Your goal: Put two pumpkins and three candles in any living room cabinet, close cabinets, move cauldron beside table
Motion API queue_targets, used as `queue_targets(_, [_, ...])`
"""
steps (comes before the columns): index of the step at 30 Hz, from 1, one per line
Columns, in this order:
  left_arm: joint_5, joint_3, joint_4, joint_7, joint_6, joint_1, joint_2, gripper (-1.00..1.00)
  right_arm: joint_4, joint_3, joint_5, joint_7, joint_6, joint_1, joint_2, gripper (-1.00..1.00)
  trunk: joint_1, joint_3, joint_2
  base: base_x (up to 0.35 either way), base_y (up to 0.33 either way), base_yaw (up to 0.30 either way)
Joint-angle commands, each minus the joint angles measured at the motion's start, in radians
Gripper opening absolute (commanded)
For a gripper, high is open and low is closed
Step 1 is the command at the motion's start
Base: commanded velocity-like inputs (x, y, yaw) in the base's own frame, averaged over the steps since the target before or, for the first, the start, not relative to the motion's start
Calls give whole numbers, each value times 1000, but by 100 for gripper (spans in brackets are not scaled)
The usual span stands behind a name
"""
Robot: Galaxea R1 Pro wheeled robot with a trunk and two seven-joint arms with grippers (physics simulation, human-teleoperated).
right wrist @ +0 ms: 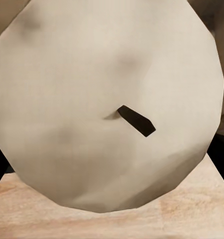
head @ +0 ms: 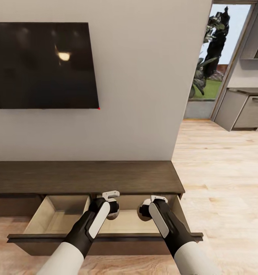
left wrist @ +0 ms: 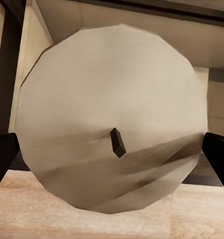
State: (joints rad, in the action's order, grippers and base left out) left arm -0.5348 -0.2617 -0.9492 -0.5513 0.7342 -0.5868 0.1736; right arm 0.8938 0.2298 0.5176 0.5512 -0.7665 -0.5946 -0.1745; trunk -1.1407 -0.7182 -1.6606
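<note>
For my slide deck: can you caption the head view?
Both arms reach over the open drawer of the dark cabinet below a wall-mounted TV, each gripper holding a candle.

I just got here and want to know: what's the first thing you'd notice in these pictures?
Two robot arms reach into the open drawer of the dark cabinet below the big black TV. Up close, the left hand grips a pale round candle, and the right hand grips a second candle.
</note>
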Motion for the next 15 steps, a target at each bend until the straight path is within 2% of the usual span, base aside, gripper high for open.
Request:
queue_targets(1, [-10, -2, 0, -10, -1, -1, 0, -100, 0, 2, 9, 8, 0, -1, 0, -100, -4, -4, -8, 0, 0, 0])
queue_targets(6, [-10, -2, 31, -9, -63, -1, 1, -100, -4, 2, 5, 7, 34, -2, 0, -100, -23, -20, -43, 0, 0, 0])
queue_targets(15, [-8, -1, 44, -9, -78, -1, 1, -100, -5, 18, 4, 7, 56, -2, 0, -100, -58, -48, -106, 0, 0, 0])
